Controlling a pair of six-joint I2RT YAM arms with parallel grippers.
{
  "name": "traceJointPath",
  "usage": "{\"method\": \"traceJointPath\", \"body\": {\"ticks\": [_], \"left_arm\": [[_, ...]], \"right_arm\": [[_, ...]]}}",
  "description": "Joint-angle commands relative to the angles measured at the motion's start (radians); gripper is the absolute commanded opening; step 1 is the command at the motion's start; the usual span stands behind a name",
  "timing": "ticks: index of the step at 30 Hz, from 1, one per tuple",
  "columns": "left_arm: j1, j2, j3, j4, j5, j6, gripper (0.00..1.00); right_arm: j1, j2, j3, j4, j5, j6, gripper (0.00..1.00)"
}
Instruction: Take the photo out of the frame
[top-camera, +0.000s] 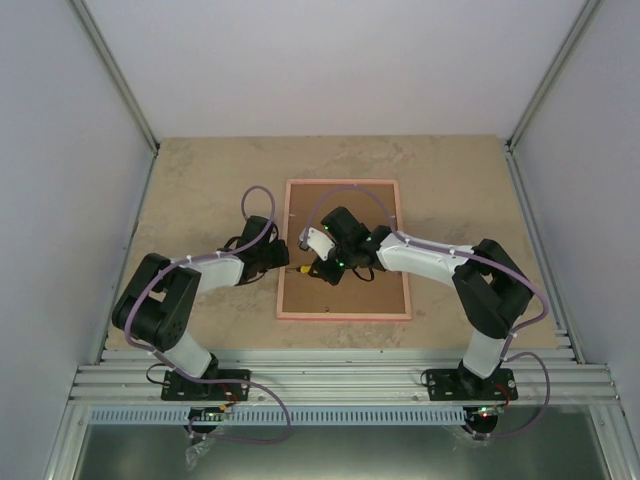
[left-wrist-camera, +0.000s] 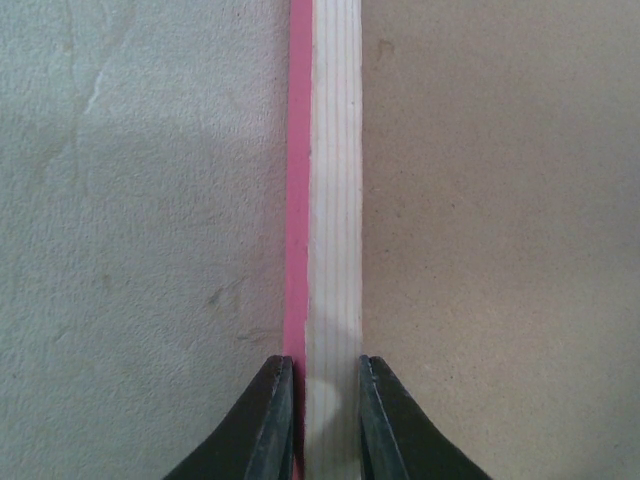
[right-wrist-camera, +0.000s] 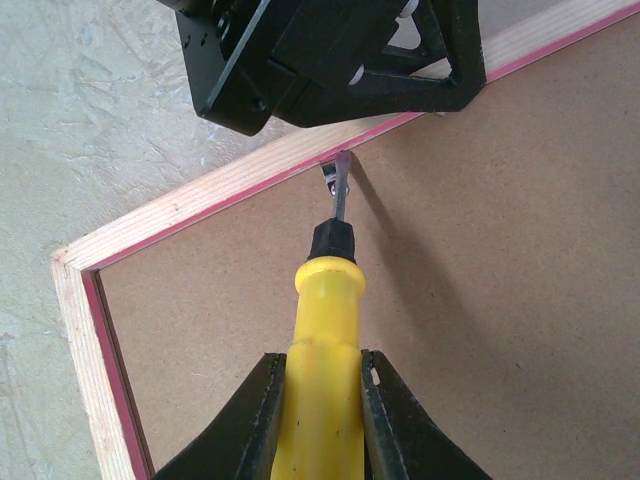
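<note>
Frame (top-camera: 345, 296) face-down, screwdriver (right-wrist-camera: 322, 340) tip at clip (right-wrist-camera: 327, 173)

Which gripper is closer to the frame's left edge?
Left. The left gripper clamps the frame's left rail; the right gripper is over the brown backing board, holding a yellow screwdriver pointed at that rail.

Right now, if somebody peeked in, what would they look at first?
Probably the big pink frame, lying brown back up in the middle of the table. Then the yellow screwdriver, pinched in the right gripper, with its tip poking a small metal clip at the frame's inner edge. The left gripper clamps the wooden rail right beside that spot.
</note>
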Motion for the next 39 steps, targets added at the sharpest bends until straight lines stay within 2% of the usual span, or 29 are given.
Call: {"method": "traceJointPath", "body": {"ticks": [1, 20, 30, 39], "left_arm": [[-0.004, 0.014, -0.016, -0.083, 0.012, -0.026, 0.13], [-0.002, 0.012, -0.018, -0.099, -0.024, -0.035, 0.11], [0.026, 0.013, -0.028, -0.098, -0.014, -0.042, 0.1], [0.028, 0.006, -0.031, -0.09, -0.001, -0.04, 0.1]], "right_arm": [[0.027, 0.025, 0.005, -0.137, -0.144, -0.045, 0.01], [0.066, -0.009, -0.017, -0.17, -0.211, -0.1, 0.0], [0.073, -0.067, -0.031, -0.186, -0.177, -0.095, 0.01], [0.068, -0.137, -0.051, -0.119, -0.048, -0.029, 0.0]]}}
